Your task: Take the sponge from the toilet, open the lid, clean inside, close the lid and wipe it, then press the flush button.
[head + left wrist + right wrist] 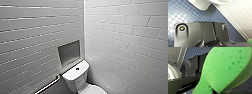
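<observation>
Head view, looking down into a corner of white-tiled walls. Low in that corner, the toilet, tank against the left wall, the flush button dark in the middle of the tank top. Below the tank, a rounded white part of the lid at the picture's lower edge. Above the tank, a recessed niche; beside the tank, a slanting metal grab bar.

Right wrist view: the sponge, bright green and pitted, close against the camera and off the blue mosaic floor. Held by the right gripper, jaws closed on it, contact mostly hidden by the foam. White toilet ceramic just beside.

Left wrist view: same blue floor, toilet base near the foot of the wall, a green sliver of sponge at the edge. Left gripper: wide or narrow, cannot tell.
</observation>
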